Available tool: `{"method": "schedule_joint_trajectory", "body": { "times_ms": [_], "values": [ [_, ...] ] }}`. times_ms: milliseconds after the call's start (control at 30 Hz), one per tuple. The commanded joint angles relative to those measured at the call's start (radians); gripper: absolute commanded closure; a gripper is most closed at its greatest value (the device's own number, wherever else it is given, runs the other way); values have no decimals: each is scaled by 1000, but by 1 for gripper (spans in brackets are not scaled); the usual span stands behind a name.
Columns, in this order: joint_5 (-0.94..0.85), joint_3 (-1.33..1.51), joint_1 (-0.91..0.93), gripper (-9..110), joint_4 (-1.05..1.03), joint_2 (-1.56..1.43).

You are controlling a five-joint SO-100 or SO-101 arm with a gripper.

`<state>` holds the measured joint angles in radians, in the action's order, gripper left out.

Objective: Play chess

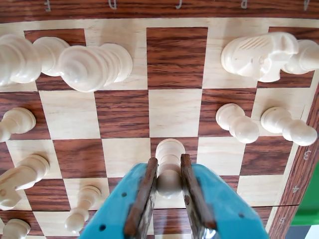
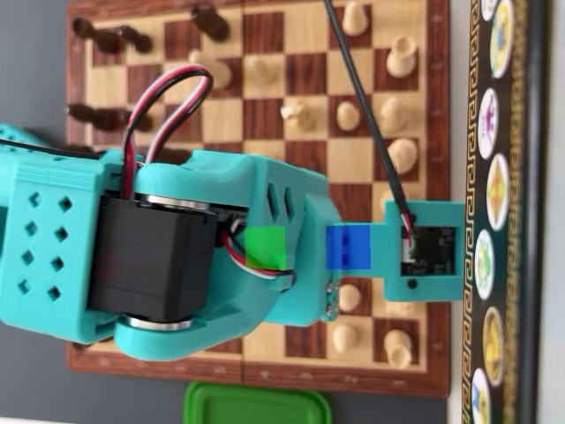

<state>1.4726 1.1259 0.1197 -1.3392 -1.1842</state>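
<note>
In the wrist view my gripper (image 1: 169, 172) has teal fingers with brown pads (image 1: 148, 189). It is shut on a white pawn (image 1: 169, 154), one pad on each side of it. The pawn's base is over the wooden chessboard (image 1: 174, 55) near the front middle; I cannot tell whether it touches the board. In the overhead view the teal arm (image 2: 221, 256) reaches across the chessboard (image 2: 265, 119) and hides the gripper and the held pawn.
In the wrist view a white knight (image 1: 259, 55) and two pawns (image 1: 237, 122) stand to the right, tall white pieces (image 1: 92, 64) at top left, more pawns (image 1: 22, 174) at left. Overhead, dark pieces (image 2: 110, 40) stand at top left, white pieces (image 2: 402, 57) at right, a green lid (image 2: 256, 406) below the board.
</note>
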Motion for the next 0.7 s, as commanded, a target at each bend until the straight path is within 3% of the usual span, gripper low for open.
{"method": "schedule_joint_trajectory", "body": {
  "times_ms": [0,667],
  "values": [
    [-5,25,23,94,9,-95],
    [-5,291,61,94,11,-276]
  ]
}}
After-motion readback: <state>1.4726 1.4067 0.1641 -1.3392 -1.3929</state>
